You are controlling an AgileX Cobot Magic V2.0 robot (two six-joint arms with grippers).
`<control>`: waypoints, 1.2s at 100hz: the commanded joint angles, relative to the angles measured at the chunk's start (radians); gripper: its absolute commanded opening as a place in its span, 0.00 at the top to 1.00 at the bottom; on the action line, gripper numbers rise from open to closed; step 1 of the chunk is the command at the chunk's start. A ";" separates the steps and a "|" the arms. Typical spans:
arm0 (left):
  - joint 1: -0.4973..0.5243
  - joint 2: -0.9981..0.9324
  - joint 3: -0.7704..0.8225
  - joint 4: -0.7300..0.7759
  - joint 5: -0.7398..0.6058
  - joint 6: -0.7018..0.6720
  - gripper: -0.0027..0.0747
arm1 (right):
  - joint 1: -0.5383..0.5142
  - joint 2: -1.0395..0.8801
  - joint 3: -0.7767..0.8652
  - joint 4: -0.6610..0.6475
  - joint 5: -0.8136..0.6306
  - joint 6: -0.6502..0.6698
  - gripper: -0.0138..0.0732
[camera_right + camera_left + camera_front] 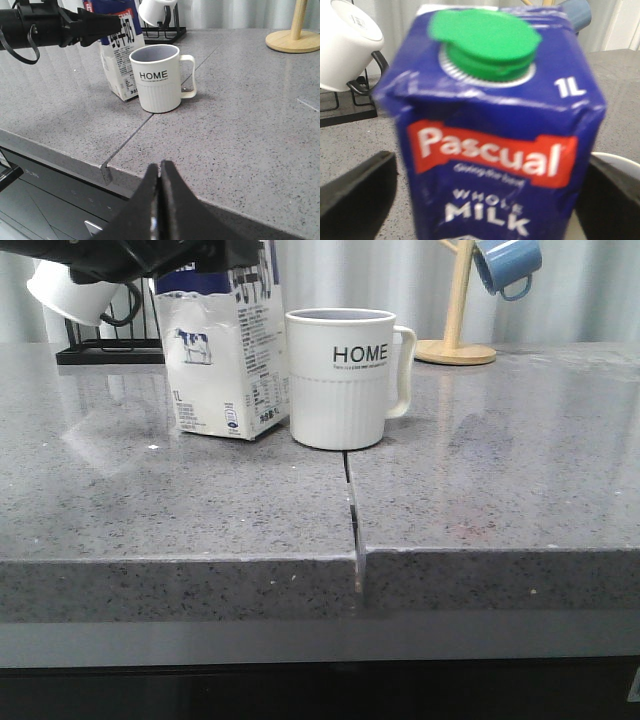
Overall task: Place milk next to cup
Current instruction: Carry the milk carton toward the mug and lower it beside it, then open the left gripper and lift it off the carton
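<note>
The milk (pixel 225 360), a white carton with a dark blue top and a green cap (pixel 485 42), stands upright on the grey counter (pixel 500 480), close to the left side of the cup (pixel 340 380). The cup is a white ribbed mug with "HOME" lettering, its handle pointing right. My left gripper (pixel 215 265) is open around the carton's top; its black fingers (pixel 355 195) flank the carton, with counter showing between the left one and the carton. It also shows in the right wrist view (pixel 107 22). My right gripper (pixel 160 167) is shut and empty over the counter's front edge.
A black rack (pixel 110 350) with a white mug (pixel 70 290) stands behind the carton at the back left. A wooden mug tree (pixel 457 310) with a blue mug (pixel 505 265) stands at the back right. A seam (pixel 352 510) runs through the counter to its front edge.
</note>
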 commanded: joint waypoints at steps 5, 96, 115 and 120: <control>-0.007 -0.035 -0.034 0.001 -0.064 -0.002 0.10 | 0.001 0.011 -0.022 -0.001 -0.073 -0.004 0.92; 0.334 -0.728 0.206 0.031 0.560 0.077 0.99 | 0.001 0.011 -0.022 -0.001 -0.073 -0.004 0.92; 0.474 -0.893 0.276 0.046 0.626 0.077 0.99 | 0.001 0.011 -0.022 -0.001 -0.073 -0.004 0.92; 0.494 -0.932 0.294 0.046 0.644 0.077 0.99 | 0.001 0.011 -0.022 -0.001 -0.073 -0.004 0.92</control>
